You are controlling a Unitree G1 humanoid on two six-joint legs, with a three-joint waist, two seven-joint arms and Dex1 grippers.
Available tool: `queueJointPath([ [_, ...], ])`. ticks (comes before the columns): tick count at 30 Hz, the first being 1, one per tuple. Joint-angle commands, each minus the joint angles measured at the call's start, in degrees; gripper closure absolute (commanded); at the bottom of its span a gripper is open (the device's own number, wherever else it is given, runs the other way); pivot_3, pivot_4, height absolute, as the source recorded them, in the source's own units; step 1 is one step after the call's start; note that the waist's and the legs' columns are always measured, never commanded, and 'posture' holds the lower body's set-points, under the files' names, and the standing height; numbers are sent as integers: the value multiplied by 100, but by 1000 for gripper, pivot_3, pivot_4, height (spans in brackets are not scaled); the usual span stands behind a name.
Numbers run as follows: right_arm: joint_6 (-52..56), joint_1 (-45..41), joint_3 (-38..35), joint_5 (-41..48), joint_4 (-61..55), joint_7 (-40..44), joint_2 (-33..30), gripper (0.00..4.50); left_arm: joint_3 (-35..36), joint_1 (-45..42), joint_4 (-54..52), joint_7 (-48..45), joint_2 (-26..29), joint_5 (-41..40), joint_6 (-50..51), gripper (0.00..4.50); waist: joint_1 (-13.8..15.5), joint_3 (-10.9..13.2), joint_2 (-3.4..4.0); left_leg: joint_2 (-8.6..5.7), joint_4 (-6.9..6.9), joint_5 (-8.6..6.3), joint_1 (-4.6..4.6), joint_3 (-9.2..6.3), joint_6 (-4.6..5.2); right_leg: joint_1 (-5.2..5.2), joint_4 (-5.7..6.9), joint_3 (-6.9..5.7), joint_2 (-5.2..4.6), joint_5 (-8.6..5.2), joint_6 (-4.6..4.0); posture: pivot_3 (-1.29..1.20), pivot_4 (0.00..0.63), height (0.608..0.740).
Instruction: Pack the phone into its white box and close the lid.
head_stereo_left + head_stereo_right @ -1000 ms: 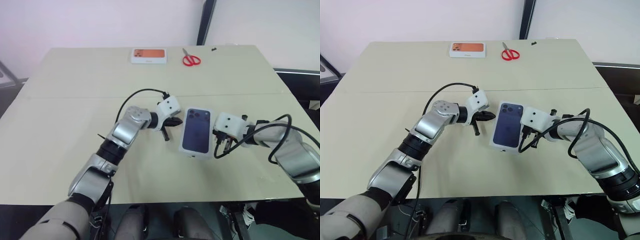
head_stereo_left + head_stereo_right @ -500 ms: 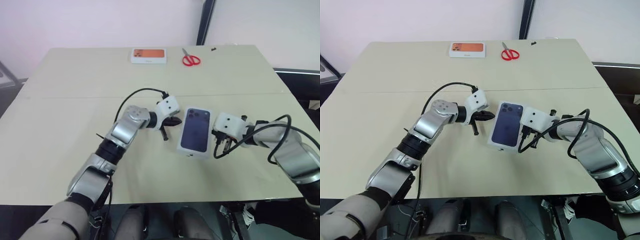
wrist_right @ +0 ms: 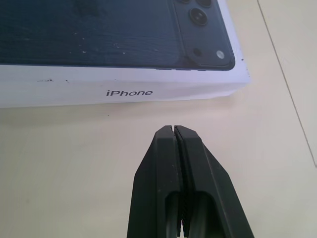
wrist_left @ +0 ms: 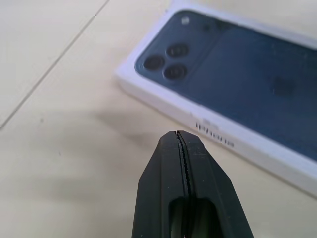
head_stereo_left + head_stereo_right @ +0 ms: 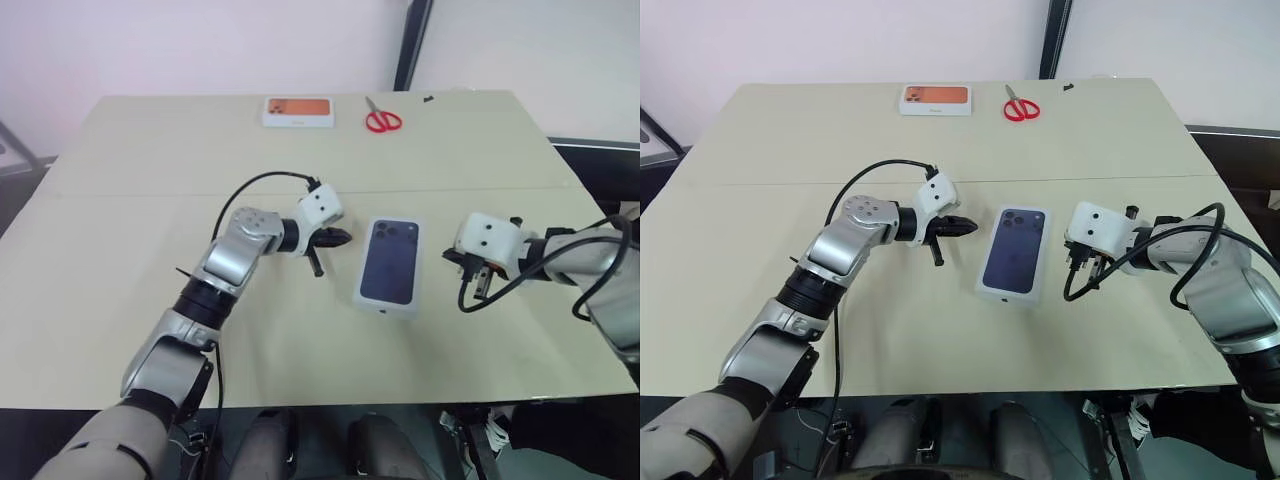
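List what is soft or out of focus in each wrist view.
Left wrist view: the lid is soft, its side lettering smeared; the shut left pincer is sharper. Right wrist view: the lid's side print reads crisply, and the shut right pincer is sharp at its tip.

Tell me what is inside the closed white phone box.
Nothing inside shows: the lid, printed with a dark blue phone picture, covers the box fully on the table. Whether the phone lies within cannot be seen.
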Motion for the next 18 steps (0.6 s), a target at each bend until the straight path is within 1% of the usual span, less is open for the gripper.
queueJointPath([
  [1, 12, 21, -117, 70, -289, -6, 24, 4441, -103, 32, -310, -180, -17, -91, 70, 4500, -3, 0, 0, 0, 0, 0, 0, 0, 0, 0, 2, 0, 0, 0, 0, 0, 150, 740],
  [8, 125, 3, 30, 24, -358, -108, 208, 4441, -585, 131, -440, -286, -47, 136, 225, 4500, 5, 0, 0, 0, 1, 0, 0, 0, 0, -1, 7, 1, 0, 0, 0, 0, 150, 740],
  [13, 226, -110, 185, -92, -252, -289, 414, 4441, -707, 115, -466, -301, -84, 187, 303, 4500, 6, 0, 0, 0, 1, 0, 0, 0, 0, -2, 8, 1, 0, 0, 0, 0, 150, 740],
  [18, 277, -100, 272, -140, -273, -362, 540, 4441, -680, 78, -443, -281, -123, 198, 312, 4500, 22, 0, 0, -1, 2, 0, 0, 0, -1, -2, 8, 1, 0, 0, 0, 0, 150, 740],
])
